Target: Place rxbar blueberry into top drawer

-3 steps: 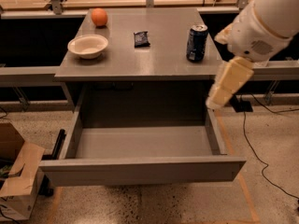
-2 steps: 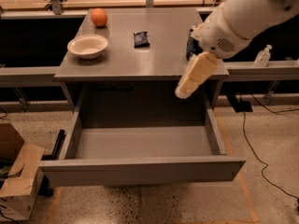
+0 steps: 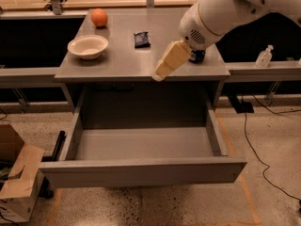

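The rxbar blueberry (image 3: pixel 141 38) is a small dark flat wrapper lying on the grey table top (image 3: pixel 122 62), near the middle. The top drawer (image 3: pixel 141 169) is pulled out wide below the table and shows nothing inside. My gripper (image 3: pixel 162 71) hangs over the table's front edge, right and in front of the bar, apart from it. The white arm (image 3: pixel 225 8) comes in from the upper right and hides most of the blue soda can (image 3: pixel 197 56).
A white bowl (image 3: pixel 88 46) and an orange (image 3: pixel 99 18) sit on the table's left part. A cardboard box (image 3: pixel 16 178) stands on the floor at the left. A spray bottle (image 3: pixel 264 56) is on a ledge at the right; cables lie on the floor.
The arm has swung left across the table, from beside the drawer's right side to over the table's front edge. It now covers the can. The bar has not moved.
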Robot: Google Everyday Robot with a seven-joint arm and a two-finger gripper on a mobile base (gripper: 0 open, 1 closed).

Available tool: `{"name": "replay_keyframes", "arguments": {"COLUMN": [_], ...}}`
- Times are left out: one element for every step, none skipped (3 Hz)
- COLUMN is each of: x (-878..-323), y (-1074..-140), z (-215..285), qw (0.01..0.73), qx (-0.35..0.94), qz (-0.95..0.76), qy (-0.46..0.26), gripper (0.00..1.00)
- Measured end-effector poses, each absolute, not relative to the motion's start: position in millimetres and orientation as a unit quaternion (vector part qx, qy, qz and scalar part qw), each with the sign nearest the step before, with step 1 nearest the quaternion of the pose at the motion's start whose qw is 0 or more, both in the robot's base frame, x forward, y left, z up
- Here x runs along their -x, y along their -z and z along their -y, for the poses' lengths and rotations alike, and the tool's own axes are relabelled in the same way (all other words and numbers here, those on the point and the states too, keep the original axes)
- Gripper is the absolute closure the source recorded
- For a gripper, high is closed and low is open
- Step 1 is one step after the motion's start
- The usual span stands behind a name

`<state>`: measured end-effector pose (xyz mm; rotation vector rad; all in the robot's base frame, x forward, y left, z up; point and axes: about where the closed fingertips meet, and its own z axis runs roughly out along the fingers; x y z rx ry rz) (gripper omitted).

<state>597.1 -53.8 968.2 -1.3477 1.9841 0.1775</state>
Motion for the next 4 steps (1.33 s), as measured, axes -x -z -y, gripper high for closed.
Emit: {"name": "replay_keyframes", "arguments": {"x": [-602, -648, -697, -742], "y": [-951, -948, -938, -914], "z": [56, 36, 19, 16], "qw": [0.363, 0.409, 0.441, 0.462], "qx": [0.514, 0.492, 0.464, 0.414], "qz": [-0.773, -0.764, -0.762, -0.775], "qy": [-0.076, -0.086, -0.100, -0.122], "gripper": [0.00, 0.00, 0.00, 0.00]}}
